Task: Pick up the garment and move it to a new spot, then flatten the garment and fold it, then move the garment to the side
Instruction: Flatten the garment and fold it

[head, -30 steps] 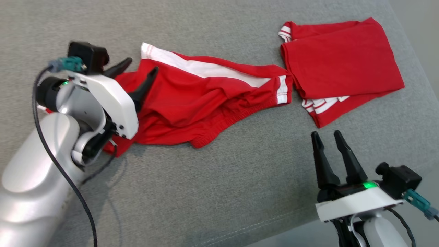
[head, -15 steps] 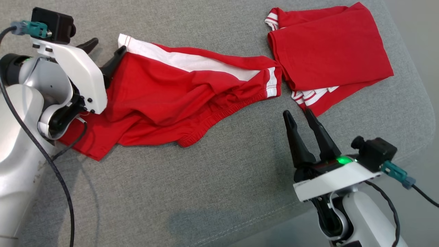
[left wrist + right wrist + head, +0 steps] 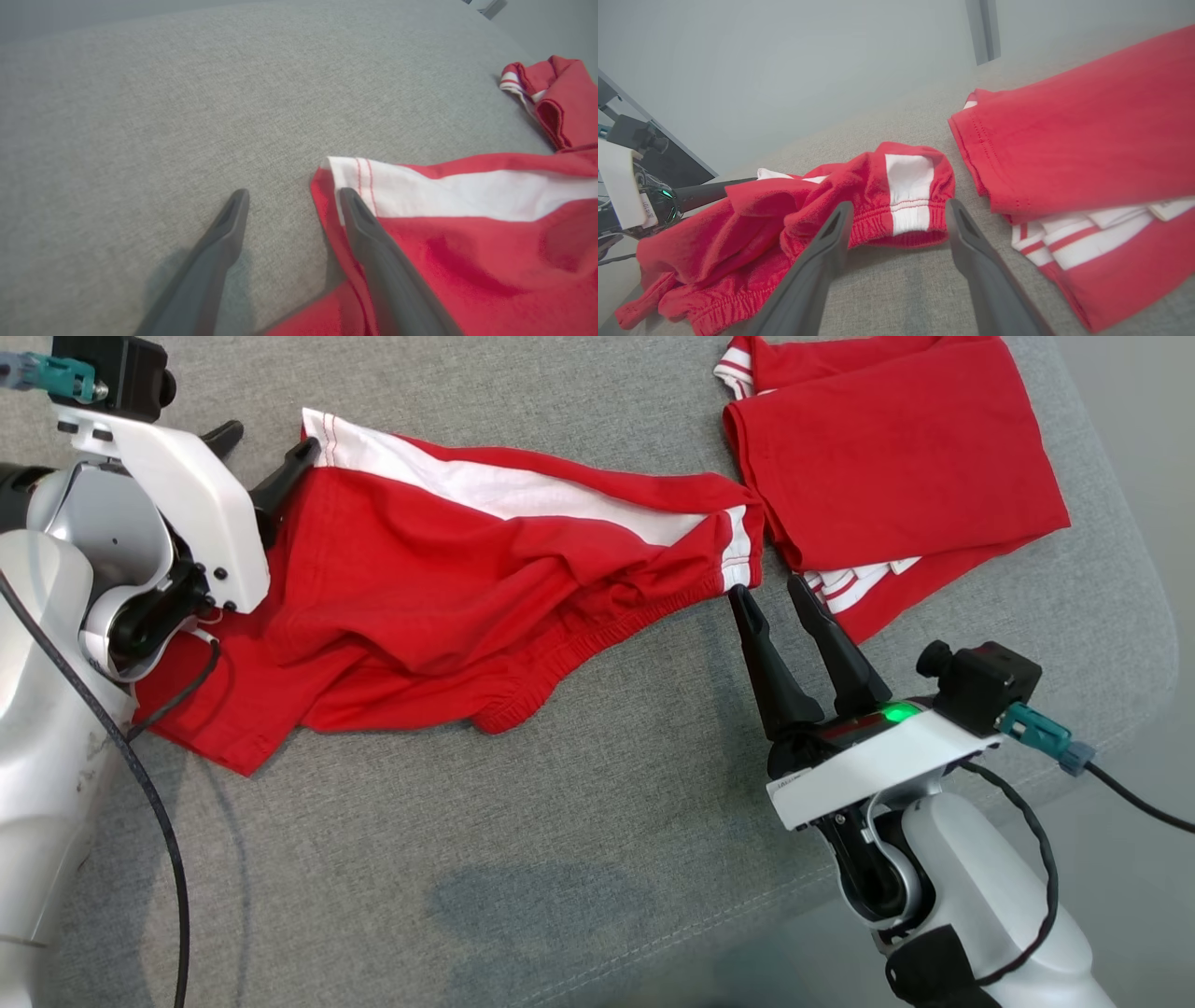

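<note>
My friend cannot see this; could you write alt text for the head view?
A crumpled red garment with a white stripe lies on a grey fabric surface, an open left gripper at its left corner, an open right gripper by its right end. A folded red garment lies alongside.

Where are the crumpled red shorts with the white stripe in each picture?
Head view: the red shorts stretch across the upper middle, from the left tool to the right tool.
Left wrist view: lower right.
Right wrist view: left and middle, beyond the right tool.
Shared landmark: the folded red garment beside the shorts' striped end.
</note>
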### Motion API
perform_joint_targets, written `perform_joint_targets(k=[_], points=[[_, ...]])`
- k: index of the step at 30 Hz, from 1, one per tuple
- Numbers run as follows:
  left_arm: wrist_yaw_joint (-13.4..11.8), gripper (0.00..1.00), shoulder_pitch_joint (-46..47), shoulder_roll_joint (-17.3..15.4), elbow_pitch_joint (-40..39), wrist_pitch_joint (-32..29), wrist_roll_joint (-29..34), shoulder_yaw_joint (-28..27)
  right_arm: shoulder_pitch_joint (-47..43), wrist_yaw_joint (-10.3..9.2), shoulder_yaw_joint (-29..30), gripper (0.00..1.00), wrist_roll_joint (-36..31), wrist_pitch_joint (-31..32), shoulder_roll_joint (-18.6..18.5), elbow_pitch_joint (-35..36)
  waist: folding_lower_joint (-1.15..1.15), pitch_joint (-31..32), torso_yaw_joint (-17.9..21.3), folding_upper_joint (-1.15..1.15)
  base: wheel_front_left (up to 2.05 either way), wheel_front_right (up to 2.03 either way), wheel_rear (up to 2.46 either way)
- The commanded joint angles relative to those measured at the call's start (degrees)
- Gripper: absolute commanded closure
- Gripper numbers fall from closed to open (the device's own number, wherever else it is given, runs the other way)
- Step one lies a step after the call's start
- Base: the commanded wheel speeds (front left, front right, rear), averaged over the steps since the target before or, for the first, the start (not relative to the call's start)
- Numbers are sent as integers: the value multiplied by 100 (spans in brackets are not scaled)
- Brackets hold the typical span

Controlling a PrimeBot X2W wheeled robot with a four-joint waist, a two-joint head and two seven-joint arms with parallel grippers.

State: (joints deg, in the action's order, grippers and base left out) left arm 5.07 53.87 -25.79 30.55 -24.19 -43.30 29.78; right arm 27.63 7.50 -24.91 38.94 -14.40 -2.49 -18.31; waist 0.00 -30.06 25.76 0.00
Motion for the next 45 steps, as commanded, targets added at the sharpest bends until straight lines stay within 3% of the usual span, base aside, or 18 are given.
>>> perform_joint_targets(k=[1,15,16,17,18,19,20,21,29,45], points=[[66,0,330,-133,-76,-21,-44,-159,81,-1,-107,0,69,-60,-39,9,0,-20,-17,0,0,0,0],[187,0,632,32,166,-473,-375,48,806,-1,-417,0,338,-60,-39,-894,0,-227,-85,0,0,0,0],[192,0,634,55,174,-565,-437,66,837,-1,-431,13,351,-60,-39,-926,0,-229,-96,0,0,0,0],[197,1,633,70,177,-679,-493,96,861,-1,-436,35,361,-60,-39,-949,0,-229,-108,0,0,0,0],[202,17,619,113,173,-787,-616,83,879,-1,-435,56,364,-60,-39,-965,0,-227,-121,0,0,0,0],[206,55,617,143,154,-874,-715,70,895,-1,-440,66,359,-60,-39,-979,0,-227,-132,0,0,0,0],[209,96,630,133,123,-934,-730,97,906,-1,-442,100,356,-60,-39,-995,0,-229,-143,0,0,0,0],[212,100,624,135,108,-1008,-776,112,910,-1,-450,100,365,-60,-39,-1036,0,-228,-154,0,0,0,0],[225,100,638,97,-131,-960,-991,33,783,-1,-332,100,206,-60,-39,-968,0,-207,-200,0,0,0,0],[232,100,546,19,-394,-781,-1130,-6,-138,-1,167,100,-258,-60,-39,-115,0,65,-264,0,0,0,0]])
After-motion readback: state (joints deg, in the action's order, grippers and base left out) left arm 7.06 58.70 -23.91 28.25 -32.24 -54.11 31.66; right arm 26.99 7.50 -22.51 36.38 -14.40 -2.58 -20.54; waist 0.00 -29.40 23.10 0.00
